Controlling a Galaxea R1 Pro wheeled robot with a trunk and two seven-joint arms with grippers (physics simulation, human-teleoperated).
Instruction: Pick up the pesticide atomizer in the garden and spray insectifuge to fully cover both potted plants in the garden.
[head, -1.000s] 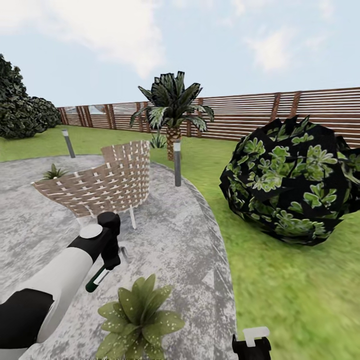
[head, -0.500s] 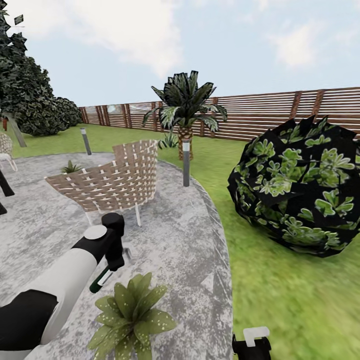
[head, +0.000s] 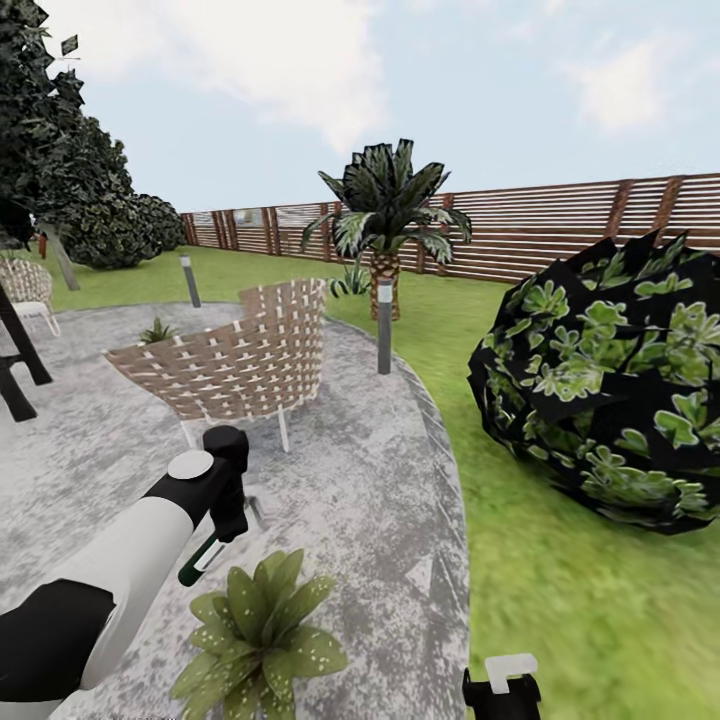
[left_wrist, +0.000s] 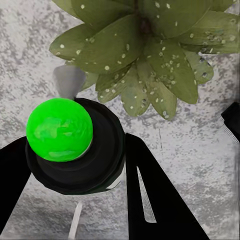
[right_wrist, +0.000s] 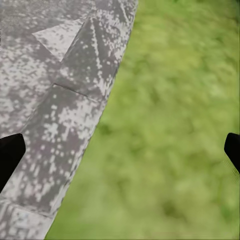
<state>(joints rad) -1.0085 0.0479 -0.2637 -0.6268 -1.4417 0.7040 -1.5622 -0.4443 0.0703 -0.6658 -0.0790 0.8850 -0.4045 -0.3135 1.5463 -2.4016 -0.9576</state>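
In the head view my left gripper (head: 228, 518) is shut on the pesticide atomizer (head: 198, 562), whose dark green body hangs tilted below the fingers. It hovers just above a potted plant (head: 256, 632) on the stone patio. In the left wrist view the atomizer (left_wrist: 75, 150) shows a black head and a bright green round end between the black fingers (left_wrist: 155, 195), pointed at the speckled leaves of the potted plant (left_wrist: 150, 50). A second potted plant (head: 156, 331) sits far off behind the woven chair. My right gripper (head: 501, 690) is low by the patio edge, and in the right wrist view this gripper (right_wrist: 120, 150) is open and empty.
A woven chair (head: 235, 365) stands ahead on the patio (head: 370, 480), with a bollard light (head: 384, 325) at its rim. A large dark bush (head: 610, 390) sits on the lawn to the right. Black grill legs (head: 15, 370) show at the left. Palm (head: 390, 215) and fence (head: 560, 225) lie beyond.
The whole view has swung to the left, bringing the grill legs and a far chair into sight. Both arms keep their places in the picture, and the atomizer stays held.
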